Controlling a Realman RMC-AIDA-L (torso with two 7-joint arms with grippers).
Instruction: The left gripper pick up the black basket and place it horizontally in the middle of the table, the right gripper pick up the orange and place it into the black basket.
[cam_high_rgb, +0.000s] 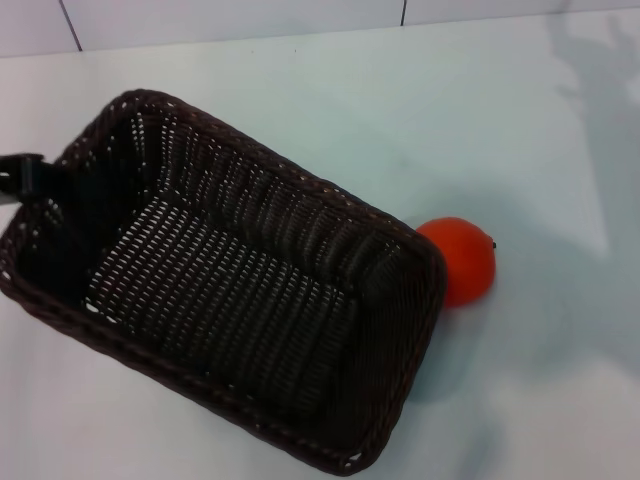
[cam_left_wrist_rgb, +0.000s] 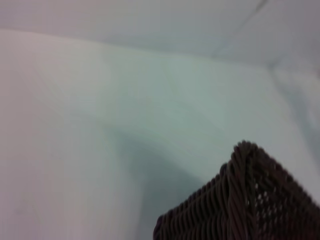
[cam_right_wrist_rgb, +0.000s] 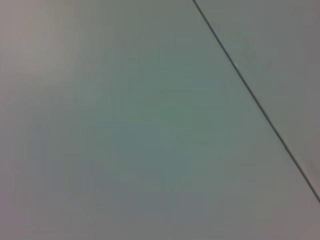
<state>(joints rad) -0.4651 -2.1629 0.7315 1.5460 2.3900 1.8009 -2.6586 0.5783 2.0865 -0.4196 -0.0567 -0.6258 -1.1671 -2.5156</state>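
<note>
The black basket (cam_high_rgb: 290, 215) fills the left and middle of the head view, lying at a slant and empty. My left gripper (cam_high_rgb: 25, 178) shows only as a black finger tip at the basket's far left rim, and it holds that rim. A corner of the basket (cam_left_wrist_rgb: 250, 200) shows in the left wrist view, raised above the table with a shadow under it. The orange (cam_high_rgb: 460, 258) lies on the table (cam_high_rgb: 420, 110) right beside the basket's right end, outside it. My right gripper is out of view.
The right wrist view shows only pale wall surface with a thin dark seam line (cam_right_wrist_rgb: 250, 92). A wall with tile seams (cam_high_rgb: 403, 12) runs along the table's far edge. An arm's shadow (cam_high_rgb: 600, 90) falls at the back right.
</note>
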